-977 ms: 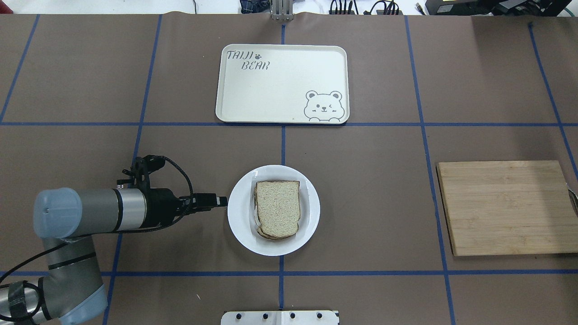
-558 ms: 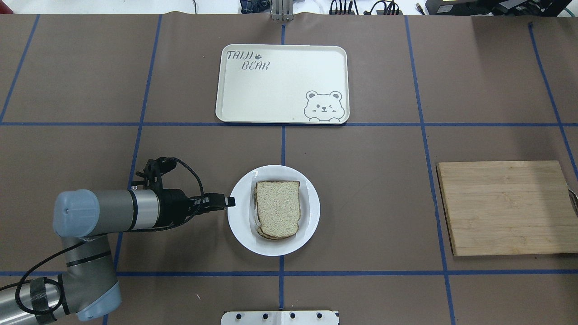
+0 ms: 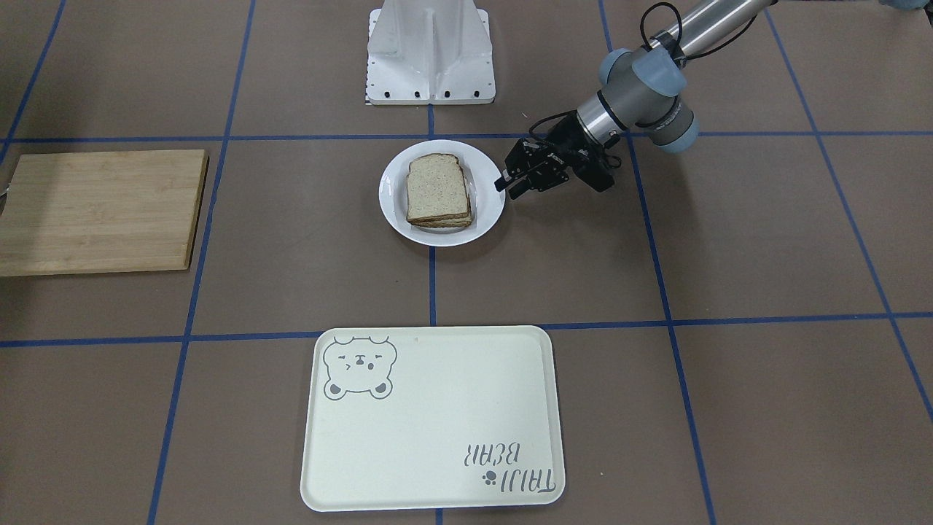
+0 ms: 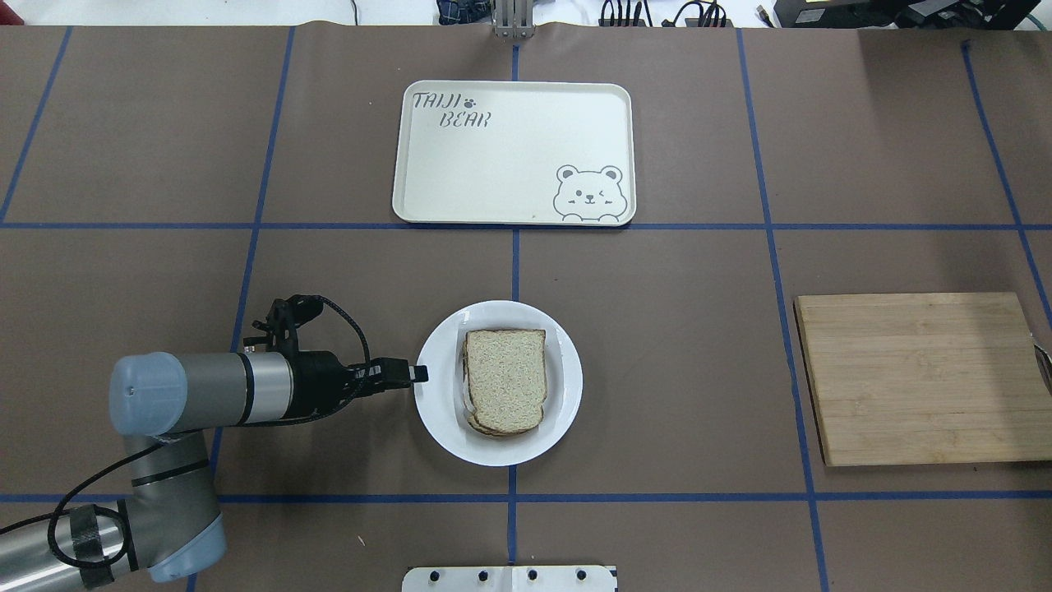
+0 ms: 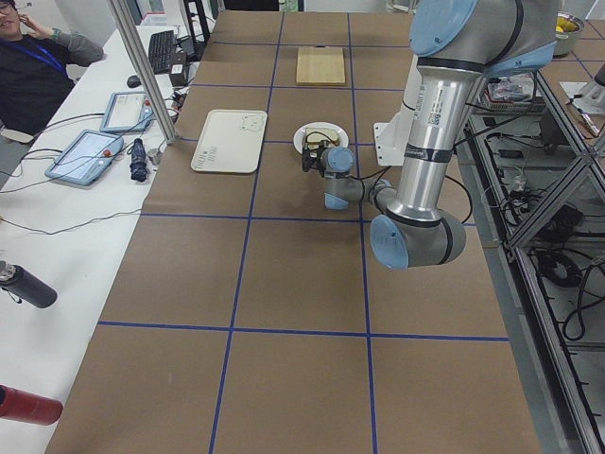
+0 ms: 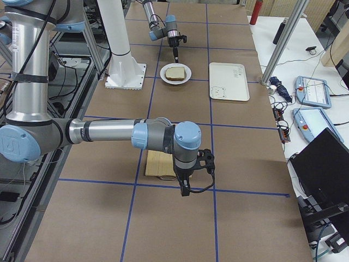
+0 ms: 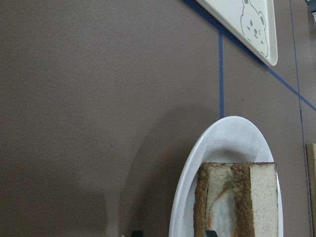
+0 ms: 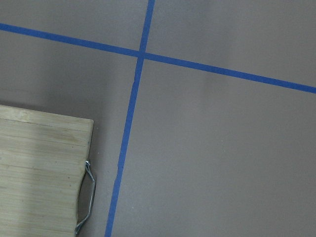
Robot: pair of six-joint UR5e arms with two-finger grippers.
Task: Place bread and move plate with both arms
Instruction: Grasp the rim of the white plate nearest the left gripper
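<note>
The white plate (image 4: 439,415) sits mid-table and shows in the front view (image 3: 487,211) and left wrist view (image 7: 217,138). The bread (image 4: 505,376) lies on top of a stack on the plate, over another slice with egg white showing between them (image 7: 219,212). My left gripper (image 4: 417,374) is at the plate's left rim, low over the table. It is open, with one jaw on each side of the rim (image 3: 508,188). My right gripper (image 6: 185,190) hangs over the table near the wooden board; I cannot tell whether it is open or shut.
A cream tray with a bear drawing (image 4: 509,156) lies beyond the plate. A wooden cutting board (image 4: 916,378) with a metal handle (image 8: 89,197) lies at the right. The white robot base (image 3: 430,51) stands in front of the plate.
My left arm has moved right toward the plate, and its gripper has come from just off the rim to the rim. The plate and bread have not moved.
</note>
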